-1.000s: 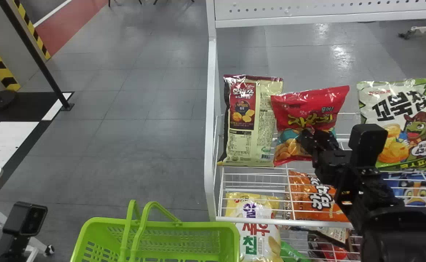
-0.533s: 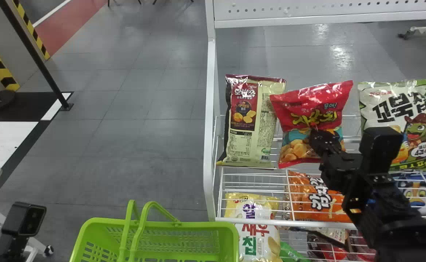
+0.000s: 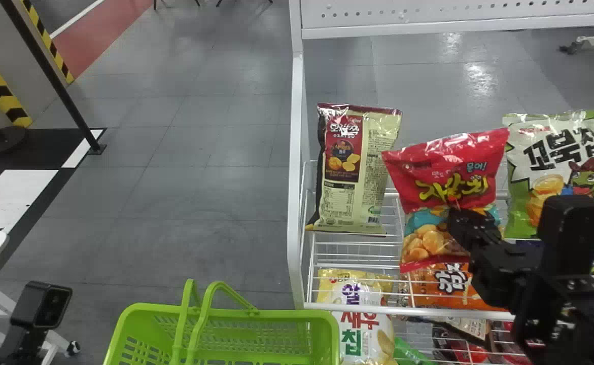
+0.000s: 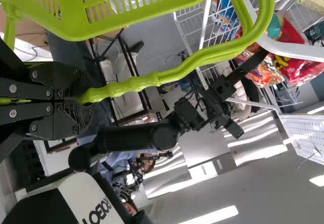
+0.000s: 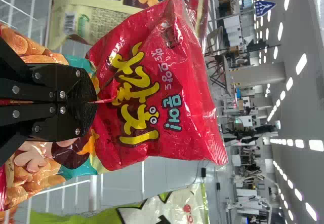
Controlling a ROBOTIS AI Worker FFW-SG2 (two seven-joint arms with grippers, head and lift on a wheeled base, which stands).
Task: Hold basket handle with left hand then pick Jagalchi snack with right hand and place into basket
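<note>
Closer, wrist views show left jaws pinching basket handle; right jaws, Jagalchi snack.

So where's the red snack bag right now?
The red bag is right of centre in the head view, held in the right gripper, between the cream bag and white-green bag.

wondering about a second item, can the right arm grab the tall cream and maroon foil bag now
Probably not: its black pincer is shut on the glossy red foil bag, which also partly blocks the way to the tall cream bag.
</note>
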